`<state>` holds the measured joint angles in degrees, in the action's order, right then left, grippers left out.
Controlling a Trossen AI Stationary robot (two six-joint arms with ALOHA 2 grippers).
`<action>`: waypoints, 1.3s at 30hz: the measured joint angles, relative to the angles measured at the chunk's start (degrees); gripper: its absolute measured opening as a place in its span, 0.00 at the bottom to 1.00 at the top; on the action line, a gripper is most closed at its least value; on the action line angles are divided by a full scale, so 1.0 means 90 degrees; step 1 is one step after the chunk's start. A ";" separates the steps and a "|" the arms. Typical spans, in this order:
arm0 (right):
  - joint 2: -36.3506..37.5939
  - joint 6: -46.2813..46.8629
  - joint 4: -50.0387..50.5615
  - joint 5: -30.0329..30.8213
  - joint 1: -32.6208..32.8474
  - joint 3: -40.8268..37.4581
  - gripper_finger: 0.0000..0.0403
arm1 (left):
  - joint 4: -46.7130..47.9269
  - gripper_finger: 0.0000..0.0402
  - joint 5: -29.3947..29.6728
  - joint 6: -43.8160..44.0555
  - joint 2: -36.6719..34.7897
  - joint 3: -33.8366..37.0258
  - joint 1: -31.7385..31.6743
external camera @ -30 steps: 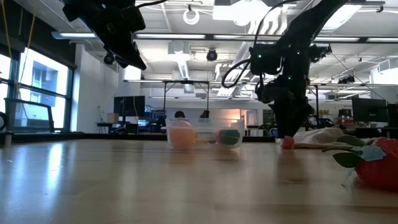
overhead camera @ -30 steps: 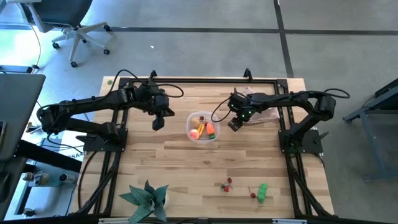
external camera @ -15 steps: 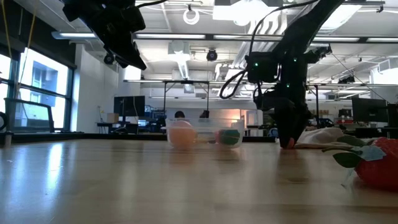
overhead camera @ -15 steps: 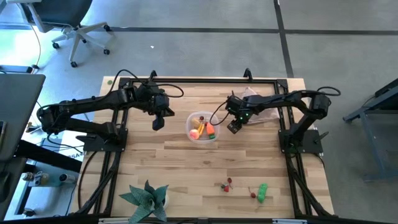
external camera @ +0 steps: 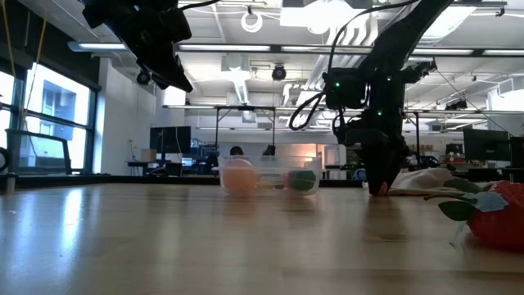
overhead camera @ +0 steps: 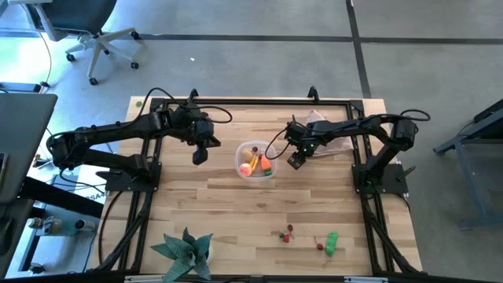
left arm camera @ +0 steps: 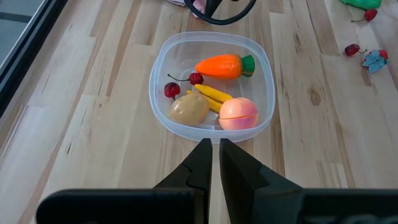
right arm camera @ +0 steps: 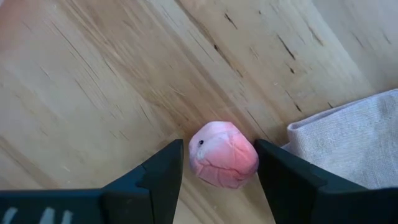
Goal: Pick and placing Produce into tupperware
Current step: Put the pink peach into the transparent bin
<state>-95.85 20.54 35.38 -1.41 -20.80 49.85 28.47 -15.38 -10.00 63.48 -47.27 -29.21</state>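
Note:
The clear tupperware (overhead camera: 256,160) stands mid-table and holds an orange carrot (left arm camera: 224,66), a tan potato (left arm camera: 188,109), yellow sticks (left arm camera: 214,94), red cherries (left arm camera: 180,84) and a peach-pink piece (left arm camera: 238,114). My left gripper (overhead camera: 200,156) hangs shut above the table, left of the tupperware. My right gripper (overhead camera: 294,159) points down just right of the tupperware. It is open, with a pink-red produce piece (right arm camera: 222,154) lying on the wood between its two fingers. The fingers stand close on either side of the piece, and no touch shows.
A pinkish-beige cloth (right arm camera: 348,143) lies right beside the pink piece, toward the far right. Two cherries (overhead camera: 287,233), a green pepper (overhead camera: 332,242) and another cherry (overhead camera: 318,245) lie near the front edge. A green fake plant (overhead camera: 187,250) sits at the front left.
My right gripper has sunk a little toward the table, still open, so its fingers now stand around the pink-red piece. For the last half second it has kept still.

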 joint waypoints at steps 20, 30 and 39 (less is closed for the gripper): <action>-0.0010 -0.0121 -0.0022 0.0083 -0.0015 -0.0010 0.37 | 0.0000 0.05 0.0000 0.0002 0.0000 0.0000 0.0000; -0.0019 -0.0222 0.0016 0.0076 -0.0015 0.0043 0.36 | 0.0000 0.05 0.0001 0.0000 0.0000 0.0000 -0.0001; -0.0046 -0.0454 -0.0052 0.0102 -0.0019 0.0459 0.36 | 0.0001 0.05 0.0001 0.0000 0.0000 0.0000 -0.0002</action>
<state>-96.27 16.45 34.91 -0.49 -20.97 53.98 28.48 -15.37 -10.00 63.48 -47.27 -29.23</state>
